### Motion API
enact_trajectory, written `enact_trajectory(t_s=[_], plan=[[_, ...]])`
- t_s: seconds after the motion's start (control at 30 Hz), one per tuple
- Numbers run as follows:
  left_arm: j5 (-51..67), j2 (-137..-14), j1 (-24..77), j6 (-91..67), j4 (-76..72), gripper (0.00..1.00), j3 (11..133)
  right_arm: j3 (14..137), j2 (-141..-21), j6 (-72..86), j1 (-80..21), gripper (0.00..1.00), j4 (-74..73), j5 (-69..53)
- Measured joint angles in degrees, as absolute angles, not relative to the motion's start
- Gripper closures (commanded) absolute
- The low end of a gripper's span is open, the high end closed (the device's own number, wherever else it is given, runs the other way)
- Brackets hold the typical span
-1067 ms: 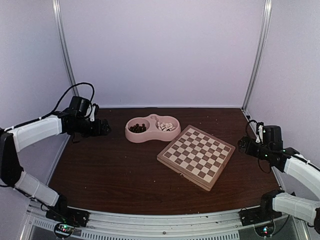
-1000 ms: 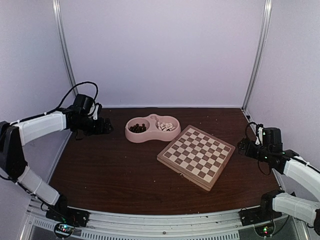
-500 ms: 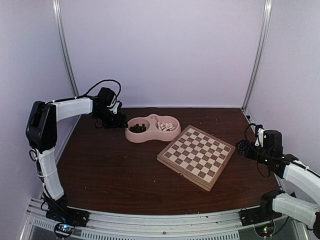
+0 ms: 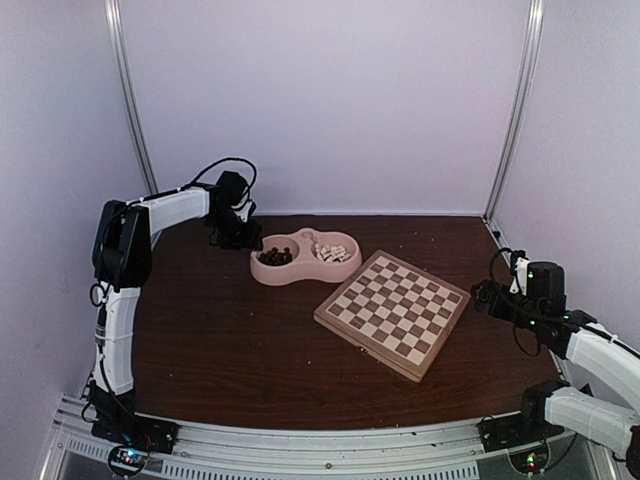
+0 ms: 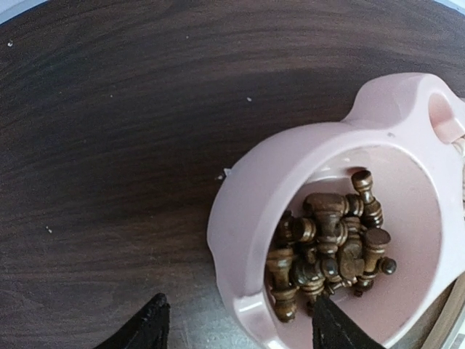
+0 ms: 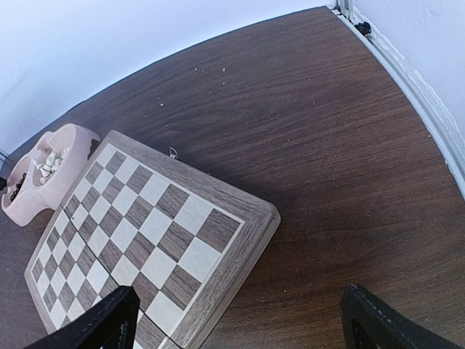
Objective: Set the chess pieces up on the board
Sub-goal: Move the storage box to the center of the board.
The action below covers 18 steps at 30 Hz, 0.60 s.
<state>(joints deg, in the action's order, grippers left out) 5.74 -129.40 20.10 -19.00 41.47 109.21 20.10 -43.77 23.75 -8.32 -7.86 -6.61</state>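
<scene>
Chess pieces [image 5: 327, 251] in pink dish [image 5: 240, 218]: dark one bowl, cream other; left gripper [image 5: 238, 313], right gripper [image 6: 240, 298] spread

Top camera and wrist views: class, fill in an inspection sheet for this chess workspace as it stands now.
Surface: dark wood-grain table.
Job's things: board bears no pieces; dark pieces and cream pieces lie in the pink dish, one set per bowl.
Clutter: pale specks on the table.
Grippers: left gripper open, straddling the dish's rim by the dark pieces; right gripper open, hovers at the board's right side, holding nothing.
Cables: black cable loops above the left arm; another at the right wrist.
Surroundings: pale walls, metal posts.
</scene>
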Motion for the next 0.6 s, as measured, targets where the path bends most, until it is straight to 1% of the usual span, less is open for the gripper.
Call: enact_trajectory(t_s=[0.13, 0.23, 0.43, 0.6], plan=[[4.73, -133.27, 20.10, -18.46, 43.72, 0.35, 114.10, 20.08, -43.77, 23.75, -8.32, 0.00, -7.84, -6.66], [4.51, -134.52, 20.10, -18.28, 45.12, 0.35, 115.07, 20.08, -43.77, 23.77, -8.32, 0.00, -7.84, -6.66], [3.68, -134.65, 20.12, -18.31, 46.94, 0.38, 114.19, 20.08, -44.16, 23.75, -8.32, 0.00, -7.75, -6.63], [3.09, -132.94, 21.12, -18.17, 46.46, 0.39, 109.60, 20.08, -44.64, 23.75, -8.32, 0.00, -7.62, -6.63]])
